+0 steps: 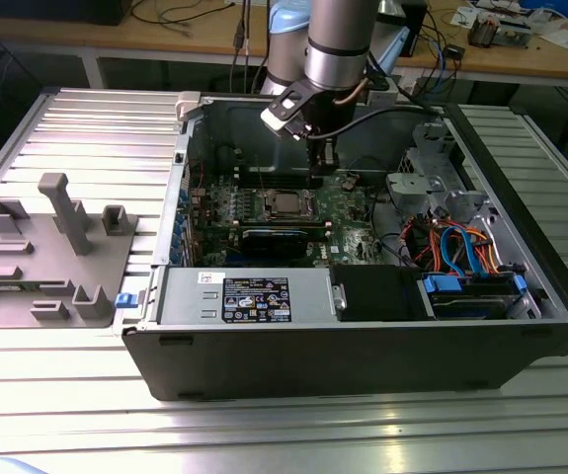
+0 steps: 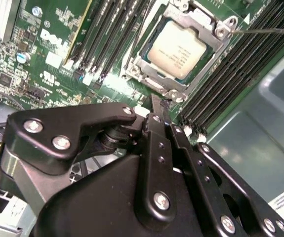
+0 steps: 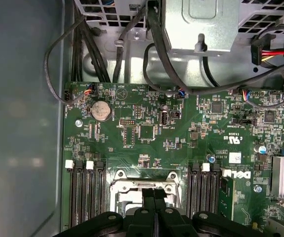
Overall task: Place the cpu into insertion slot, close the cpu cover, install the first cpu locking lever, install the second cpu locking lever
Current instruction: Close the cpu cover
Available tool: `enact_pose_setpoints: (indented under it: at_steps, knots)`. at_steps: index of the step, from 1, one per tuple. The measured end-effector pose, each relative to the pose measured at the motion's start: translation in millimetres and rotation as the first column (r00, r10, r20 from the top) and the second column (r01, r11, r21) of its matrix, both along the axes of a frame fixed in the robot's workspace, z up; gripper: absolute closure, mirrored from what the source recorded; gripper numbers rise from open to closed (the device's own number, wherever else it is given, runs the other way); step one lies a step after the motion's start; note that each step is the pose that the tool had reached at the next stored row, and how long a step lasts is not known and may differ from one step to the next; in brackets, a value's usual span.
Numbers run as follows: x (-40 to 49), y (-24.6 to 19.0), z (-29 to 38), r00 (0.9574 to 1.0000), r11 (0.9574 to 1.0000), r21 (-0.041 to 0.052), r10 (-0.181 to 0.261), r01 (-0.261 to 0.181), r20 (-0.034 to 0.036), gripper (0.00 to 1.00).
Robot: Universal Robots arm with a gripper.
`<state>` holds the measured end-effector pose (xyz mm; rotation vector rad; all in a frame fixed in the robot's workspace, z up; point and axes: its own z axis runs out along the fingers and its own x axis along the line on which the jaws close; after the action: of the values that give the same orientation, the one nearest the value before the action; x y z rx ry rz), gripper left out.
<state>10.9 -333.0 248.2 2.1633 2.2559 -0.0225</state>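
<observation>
Gripper (image 2: 160, 109) with fingers drawn together, nothing visible between them, tips at the edge of the cpu cover (image 2: 144, 60). The cover lies flat around the cpu (image 2: 176, 49), seated in the insertion slot (image 2: 154, 85) on the green motherboard (image 3: 181, 133).

Gripper (image 1: 320, 170) inside the open computer case (image 1: 363, 346) — near the cpu (image 1: 285, 204)

Bright, uneven light from overhead. Pale glare streaks the ribbed counter (image 1: 264, 434) beside the computer case (image 1: 363, 346); the case's inside lies in shadow, though the cpu (image 2: 177, 50) gleams.
</observation>
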Motion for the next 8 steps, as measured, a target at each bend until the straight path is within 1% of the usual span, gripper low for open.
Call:
enact_pose_setpoints:
  at_steps: [4,5,6,8]
  knots:
    - [-7.6,0.0,-2.3,1.0,1.0,0.0005,0.006,-0.006,0.0008,0.89]
    - [-15.9,0.0,-4.1,1.0,1.0,0.0014,0.007,-0.007,0.0011,0.89]
    - [-19.3,0.0,-5.2,1.0,1.0,0.0016,0.007,-0.007,0.0013,0.89]
    - [-22.5,0.0,-6.6,1.0,1.0,0.0015,0.008,-0.008,0.0013,0.89]
